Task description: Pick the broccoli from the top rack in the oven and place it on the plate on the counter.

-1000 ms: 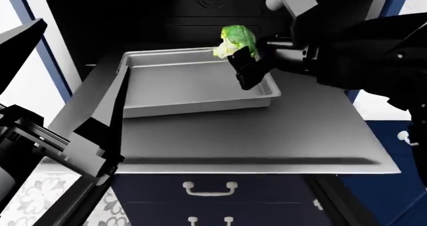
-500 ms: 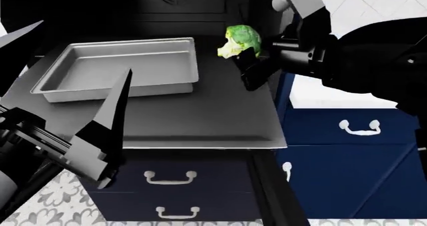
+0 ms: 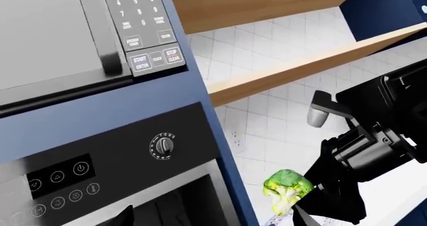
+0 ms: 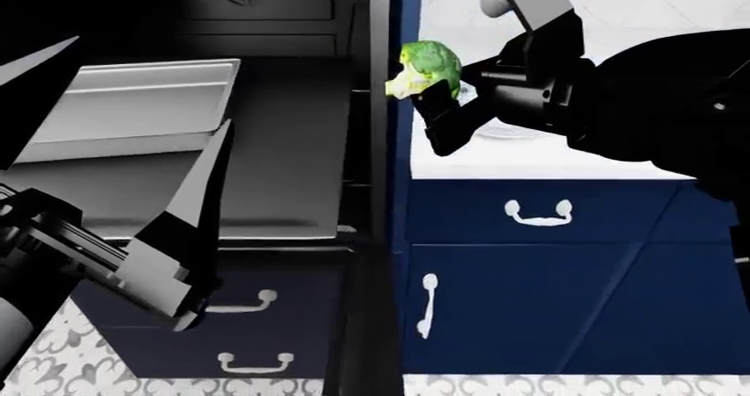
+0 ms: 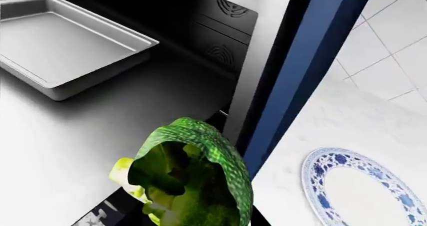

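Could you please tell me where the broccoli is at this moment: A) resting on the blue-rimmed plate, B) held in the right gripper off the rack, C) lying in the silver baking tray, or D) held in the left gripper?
B: the broccoli sits clamped in the right gripper, clear of the tray and not yet on the plate.

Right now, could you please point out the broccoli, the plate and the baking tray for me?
broccoli (image 4: 428, 65): head view, on its green crown.
plate (image 5: 363, 186): right wrist view, on its white centre.
baking tray (image 5: 50, 45): right wrist view, on its flat floor.
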### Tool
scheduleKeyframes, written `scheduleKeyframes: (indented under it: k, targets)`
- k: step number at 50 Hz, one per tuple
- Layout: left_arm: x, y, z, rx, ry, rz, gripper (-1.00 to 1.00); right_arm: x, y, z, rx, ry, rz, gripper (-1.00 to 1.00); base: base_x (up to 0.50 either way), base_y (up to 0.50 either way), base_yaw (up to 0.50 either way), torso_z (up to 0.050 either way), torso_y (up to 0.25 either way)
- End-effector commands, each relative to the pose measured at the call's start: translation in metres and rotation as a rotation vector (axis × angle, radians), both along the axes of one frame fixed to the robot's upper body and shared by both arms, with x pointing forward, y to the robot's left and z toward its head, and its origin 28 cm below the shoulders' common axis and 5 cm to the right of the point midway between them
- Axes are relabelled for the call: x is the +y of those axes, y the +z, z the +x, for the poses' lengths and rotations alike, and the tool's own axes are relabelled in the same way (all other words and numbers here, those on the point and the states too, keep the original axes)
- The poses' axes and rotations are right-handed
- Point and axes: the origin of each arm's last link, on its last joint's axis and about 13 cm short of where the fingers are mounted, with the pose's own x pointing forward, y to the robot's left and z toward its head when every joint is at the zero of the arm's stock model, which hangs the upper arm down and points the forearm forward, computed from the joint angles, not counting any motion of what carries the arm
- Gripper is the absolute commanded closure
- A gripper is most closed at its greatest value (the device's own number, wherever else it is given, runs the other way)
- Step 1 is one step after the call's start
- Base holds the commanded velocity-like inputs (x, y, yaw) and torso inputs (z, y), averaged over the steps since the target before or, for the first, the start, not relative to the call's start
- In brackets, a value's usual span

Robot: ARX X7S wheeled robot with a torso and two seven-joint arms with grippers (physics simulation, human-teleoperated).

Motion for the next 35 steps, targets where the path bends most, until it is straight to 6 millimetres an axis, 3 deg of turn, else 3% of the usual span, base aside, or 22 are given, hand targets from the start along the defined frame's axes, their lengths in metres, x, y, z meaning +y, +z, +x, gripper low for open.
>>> scheduleKeyframes:
  k: [1, 35]
  targets:
    - [-0.0004, -0.0002, 0.0004, 0.001, -0.001, 0.0, -1.0, -0.0012, 0.0009, 0.0012, -0.015, -0.002, -0.002, 1.0, -0.07, -0.5, 0.0, 0.0, 0.0]
    - [0.0011, -0.0009, 0.001, 0.001, 0.004, -0.005, -1.0, 0.0005, 0.0009, 0.0065, -0.04, -0.022, -0.008, 1.0, -0.06, -0.5, 0.0, 0.0, 0.0]
